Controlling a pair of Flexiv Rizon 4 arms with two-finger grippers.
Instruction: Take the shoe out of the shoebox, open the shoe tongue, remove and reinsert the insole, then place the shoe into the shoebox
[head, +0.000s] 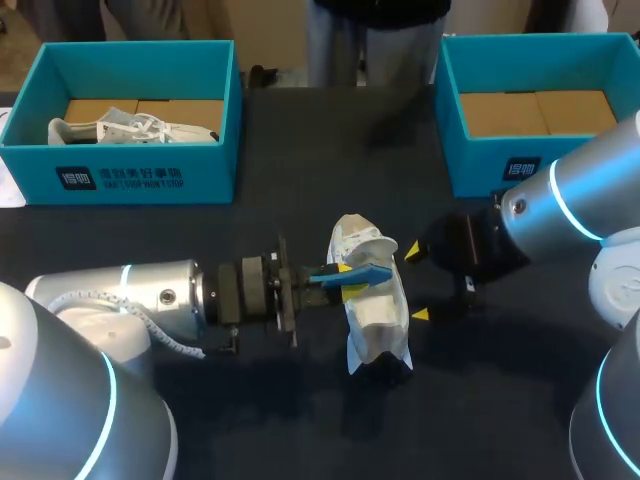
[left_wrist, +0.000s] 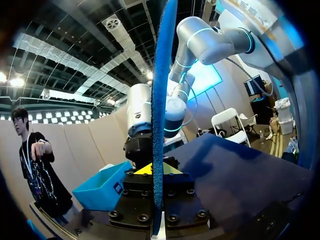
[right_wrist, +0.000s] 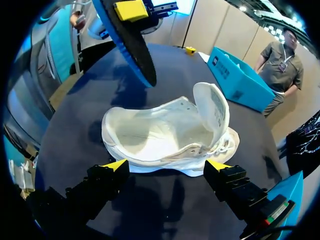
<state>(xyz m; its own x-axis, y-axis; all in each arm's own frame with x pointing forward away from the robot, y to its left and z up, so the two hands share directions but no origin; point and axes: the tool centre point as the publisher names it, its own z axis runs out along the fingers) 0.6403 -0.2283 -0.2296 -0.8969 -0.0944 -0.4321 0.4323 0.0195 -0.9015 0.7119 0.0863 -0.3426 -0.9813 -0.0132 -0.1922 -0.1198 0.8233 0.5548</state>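
A white shoe (head: 368, 312) lies on the dark table at the middle, its tongue (right_wrist: 213, 104) folded back and its inside bare (right_wrist: 150, 134). My left gripper (head: 347, 280) is shut on a blue insole (head: 366, 273), held on edge just above the shoe. In the left wrist view the insole (left_wrist: 159, 100) rises edge-on from between that gripper's (left_wrist: 152, 170) yellow tips. My right gripper (head: 416, 283) stands open just right of the shoe. In its wrist view the gripper (right_wrist: 167, 166) faces the shoe's side, fingers spread wide and apart from it, with the insole (right_wrist: 131, 47) hanging beyond.
A teal shoebox (head: 146, 178) at the back left holds a second white shoe (head: 130, 128). Another teal shoebox (head: 478, 165) at the back right shows only its cardboard floor. The right arm (left_wrist: 200, 45) rises ahead of the left gripper.
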